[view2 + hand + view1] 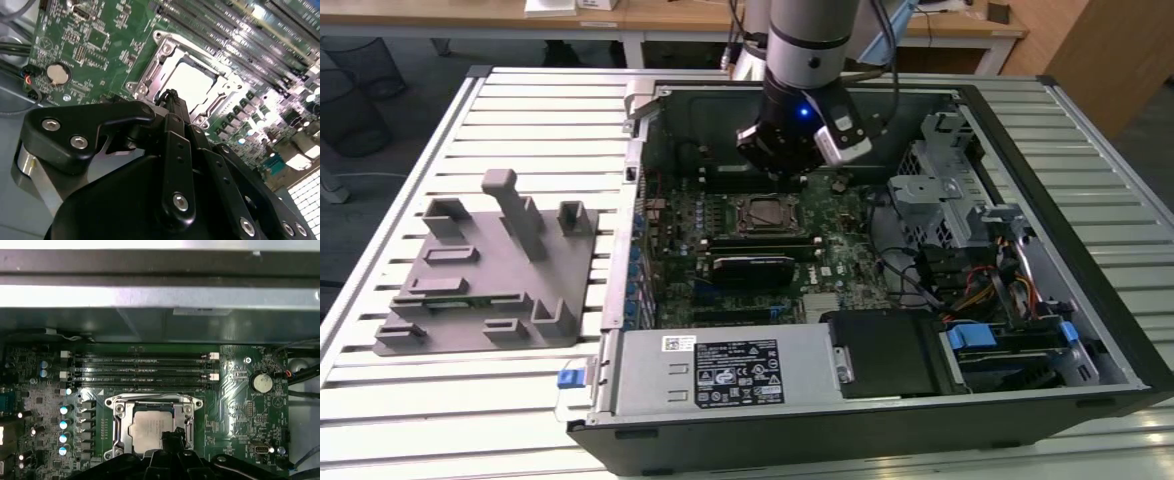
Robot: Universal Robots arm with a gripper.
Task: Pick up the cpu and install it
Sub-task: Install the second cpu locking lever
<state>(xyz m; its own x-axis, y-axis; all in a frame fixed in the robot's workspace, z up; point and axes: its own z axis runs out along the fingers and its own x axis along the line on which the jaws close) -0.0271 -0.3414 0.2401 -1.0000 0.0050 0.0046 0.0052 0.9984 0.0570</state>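
Observation:
The cpu (761, 213) lies flat inside the metal-framed socket (120, 415) on the green motherboard (834, 235), which sits in an open computer case. Its silver top (147, 427) shows in both wrist views (192, 85). My gripper (781, 176) hangs just above the socket's edge, on the side toward the back wall of the case. Its black fingertips (170, 96) are pressed together with nothing between them, and they cover one edge of the cpu (173, 434). I cannot tell whether they touch the chip.
A grey fixture (487, 270) with upright posts stands on the slatted table at the exterior view's left. A power supply (720, 370), a drive cage (947, 200) and cables crowd the case. Memory slots (140, 367) and a coin battery (261, 382) flank the socket.

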